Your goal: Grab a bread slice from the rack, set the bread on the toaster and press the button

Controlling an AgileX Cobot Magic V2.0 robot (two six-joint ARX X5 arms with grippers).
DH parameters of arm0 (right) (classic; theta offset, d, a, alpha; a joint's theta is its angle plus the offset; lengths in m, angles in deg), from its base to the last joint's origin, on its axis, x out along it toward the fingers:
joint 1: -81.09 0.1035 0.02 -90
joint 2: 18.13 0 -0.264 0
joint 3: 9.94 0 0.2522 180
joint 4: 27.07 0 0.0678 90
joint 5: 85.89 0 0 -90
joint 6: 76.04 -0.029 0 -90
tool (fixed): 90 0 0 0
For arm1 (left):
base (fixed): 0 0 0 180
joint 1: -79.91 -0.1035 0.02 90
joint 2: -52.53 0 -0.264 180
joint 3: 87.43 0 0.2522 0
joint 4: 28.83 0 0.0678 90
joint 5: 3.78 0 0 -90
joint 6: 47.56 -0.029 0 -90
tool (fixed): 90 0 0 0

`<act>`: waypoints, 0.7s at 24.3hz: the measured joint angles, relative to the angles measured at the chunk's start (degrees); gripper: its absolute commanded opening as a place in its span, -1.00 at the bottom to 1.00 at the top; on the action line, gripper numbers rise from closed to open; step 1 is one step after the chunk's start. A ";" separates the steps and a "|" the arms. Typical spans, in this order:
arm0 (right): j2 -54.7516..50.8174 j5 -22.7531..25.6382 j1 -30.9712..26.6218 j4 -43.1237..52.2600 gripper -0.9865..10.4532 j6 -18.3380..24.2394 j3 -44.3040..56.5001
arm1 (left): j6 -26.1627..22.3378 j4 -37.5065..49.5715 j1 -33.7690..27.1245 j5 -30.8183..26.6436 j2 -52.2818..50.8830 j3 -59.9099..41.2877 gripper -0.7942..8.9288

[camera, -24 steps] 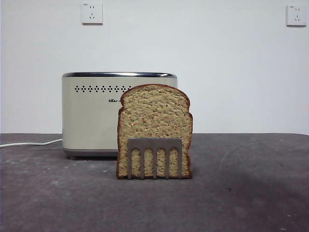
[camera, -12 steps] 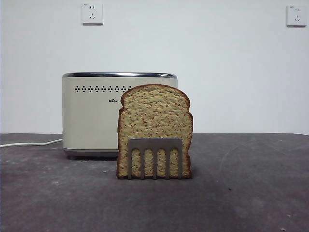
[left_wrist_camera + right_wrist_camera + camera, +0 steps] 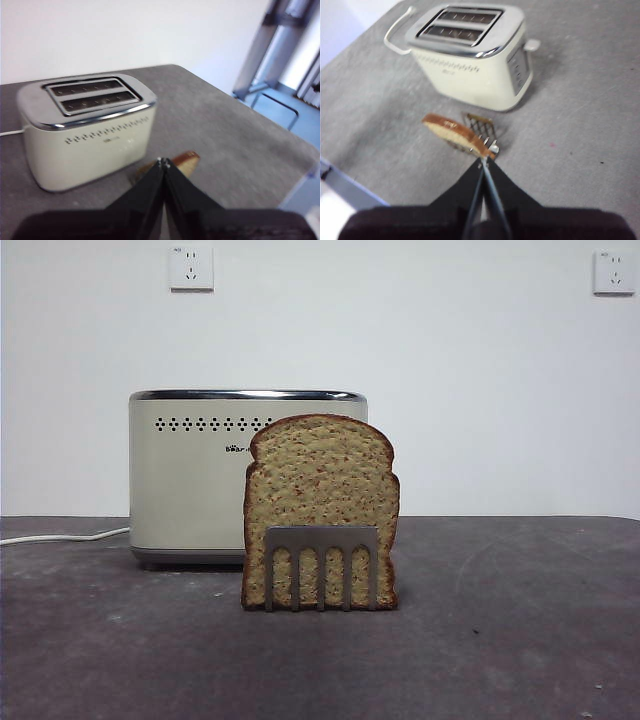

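Bread stands upright in rack, broadside before toaster.

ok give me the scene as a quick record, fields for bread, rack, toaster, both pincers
bread: one wholegrain slice, upright in the rack
rack: grey pronged stand, in front of the toaster
toaster: cream-white, both slots empty, cord running off to one side
left pincer: shut, above the table, holding nothing
right pincer: shut, above the bread, holding nothing
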 measured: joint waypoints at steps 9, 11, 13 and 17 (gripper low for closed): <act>0.15 -0.04 0.70 -1.22 -0.85 2.25 -0.17 | -4.02 -4.11 3.65 -0.09 0.50 0.66 0.53; 0.15 -0.04 0.70 -1.22 -0.85 2.43 -0.17 | -4.55 -4.09 4.74 -0.17 1.51 0.66 0.53; 0.15 -0.04 0.70 -1.29 -0.85 2.45 -0.17 | -5.44 -4.09 6.21 -0.33 2.91 0.68 0.53; 0.15 -0.04 0.70 -1.77 -0.85 2.51 -0.17 | -9.73 -4.22 11.50 -1.77 8.39 3.54 0.53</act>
